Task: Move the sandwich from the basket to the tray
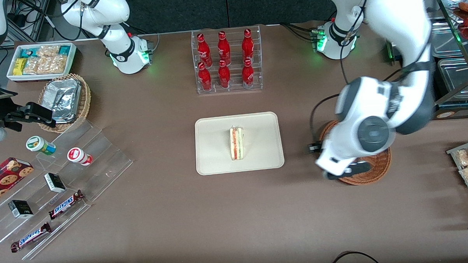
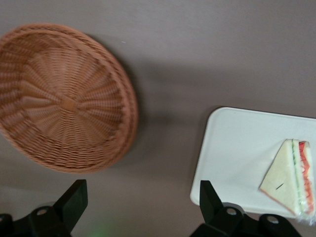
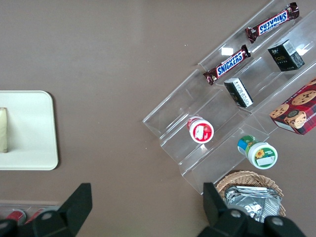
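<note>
The sandwich (image 1: pixel 237 143) lies on the cream-white tray (image 1: pixel 215 159) in the middle of the table, filling edge up. It also shows in the left wrist view (image 2: pixel 289 177), lying on the tray (image 2: pixel 232 153). The reddish-brown wicker basket (image 1: pixel 369 171) sits beside the tray toward the working arm's end, mostly covered by the arm. In the left wrist view the basket (image 2: pixel 64 98) holds nothing. My left gripper (image 1: pixel 316 152) hangs above the table between basket and tray. Its fingers are wide open and hold nothing (image 2: pixel 142 190).
A clear rack of red bottles (image 1: pixel 227 61) stands farther from the front camera than the tray. A tan basket of foil packets (image 1: pixel 64 101), a white snack bin (image 1: pixel 40 60) and a clear stepped stand with snacks (image 1: pixel 60 184) are toward the parked arm's end.
</note>
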{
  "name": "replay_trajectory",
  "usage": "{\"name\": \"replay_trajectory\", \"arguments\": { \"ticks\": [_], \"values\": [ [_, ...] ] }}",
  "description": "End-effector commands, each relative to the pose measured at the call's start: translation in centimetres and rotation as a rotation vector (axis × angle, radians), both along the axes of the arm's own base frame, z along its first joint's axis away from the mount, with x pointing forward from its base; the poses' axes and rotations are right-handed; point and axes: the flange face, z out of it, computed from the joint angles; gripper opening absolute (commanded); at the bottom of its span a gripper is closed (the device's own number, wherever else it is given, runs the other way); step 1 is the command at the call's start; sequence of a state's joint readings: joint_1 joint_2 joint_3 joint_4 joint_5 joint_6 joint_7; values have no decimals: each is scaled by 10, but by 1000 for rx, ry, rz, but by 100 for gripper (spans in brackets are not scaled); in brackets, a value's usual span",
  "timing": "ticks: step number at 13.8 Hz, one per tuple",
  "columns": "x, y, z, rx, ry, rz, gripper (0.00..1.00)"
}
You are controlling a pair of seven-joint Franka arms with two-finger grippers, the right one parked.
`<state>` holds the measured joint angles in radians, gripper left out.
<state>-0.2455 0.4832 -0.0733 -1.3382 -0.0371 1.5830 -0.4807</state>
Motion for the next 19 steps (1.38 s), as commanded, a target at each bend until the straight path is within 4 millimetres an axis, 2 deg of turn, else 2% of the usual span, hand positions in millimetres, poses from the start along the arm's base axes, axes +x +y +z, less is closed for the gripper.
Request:
{"name": "replay_trajectory", "arguments": {
  "ticks": [1,2,8,11,13,14,16,19],
  "values": [
    [-23,52,39,-33,19,4,100],
    [-27,70,50,-31,38,26,100],
    [-67,134,127,-55,65,-20,100],
    [-86,157,156,-10,55,10,100],
    [-106,161,165,11,72,-19,100],
    [-119,163,163,14,93,-37,100],
    [-126,188,157,18,108,-27,100],
    [-131,205,162,3,101,-51,100]
  ]
}}
